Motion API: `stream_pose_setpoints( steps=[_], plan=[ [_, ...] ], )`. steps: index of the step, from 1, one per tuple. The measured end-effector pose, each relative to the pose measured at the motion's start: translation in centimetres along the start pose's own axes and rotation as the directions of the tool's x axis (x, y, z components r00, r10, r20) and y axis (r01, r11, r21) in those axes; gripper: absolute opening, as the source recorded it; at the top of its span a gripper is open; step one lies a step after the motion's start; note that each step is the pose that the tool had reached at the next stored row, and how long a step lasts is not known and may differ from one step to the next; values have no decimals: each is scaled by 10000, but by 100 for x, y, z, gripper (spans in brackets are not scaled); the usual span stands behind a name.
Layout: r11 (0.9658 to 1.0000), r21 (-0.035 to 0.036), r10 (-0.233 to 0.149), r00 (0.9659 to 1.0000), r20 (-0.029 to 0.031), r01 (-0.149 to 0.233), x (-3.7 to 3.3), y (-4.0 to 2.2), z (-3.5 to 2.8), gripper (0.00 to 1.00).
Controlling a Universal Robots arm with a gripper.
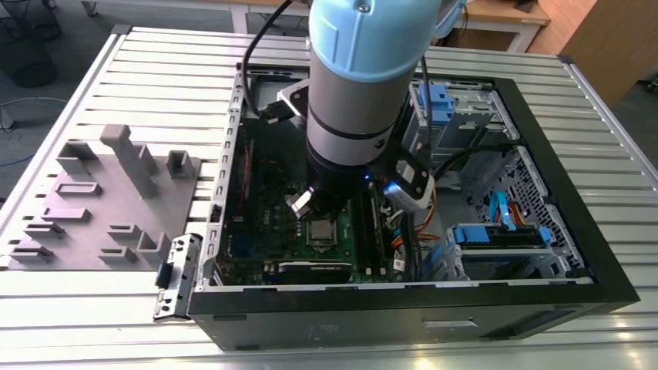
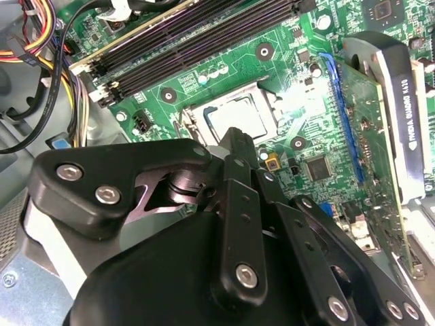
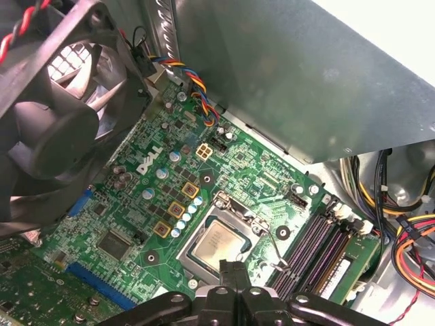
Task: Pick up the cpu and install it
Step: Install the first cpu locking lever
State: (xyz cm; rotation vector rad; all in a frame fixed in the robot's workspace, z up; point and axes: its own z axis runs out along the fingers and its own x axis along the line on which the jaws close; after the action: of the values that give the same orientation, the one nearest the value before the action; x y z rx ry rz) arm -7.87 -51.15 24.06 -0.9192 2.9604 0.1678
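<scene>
Green motherboard (image 3: 231, 159); cpu (image 3: 216, 242) seated in socket (image 3: 228, 202); tool (image 3: 234, 267) closed just above.

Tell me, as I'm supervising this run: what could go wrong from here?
1. The gripper hangs close over the cpu in the socket; pushing down on a misaligned chip could damage contacts.
2. Loose cables run beside the arm inside the case; a move might snag them.

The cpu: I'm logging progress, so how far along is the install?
Partly done: the cpu lies flat inside the motherboard socket. In hand: the gripper hangs close above it; it holds nothing. Left: latching the socket's lever; whether the cpu is fully seated cannot be told.
</scene>
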Motion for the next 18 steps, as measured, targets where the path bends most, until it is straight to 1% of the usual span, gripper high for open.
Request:
stream_pose_setpoints(
  steps=[1,17,18],
  plan=[
    [10000,0,0,10000,0,0,0,1,-8,11],
    [10000,0,1,10000,0,-1,-1,1,-14,11],
    [10000,1,0,10000,-1,0,-1,2,-21,11]
  ],
)
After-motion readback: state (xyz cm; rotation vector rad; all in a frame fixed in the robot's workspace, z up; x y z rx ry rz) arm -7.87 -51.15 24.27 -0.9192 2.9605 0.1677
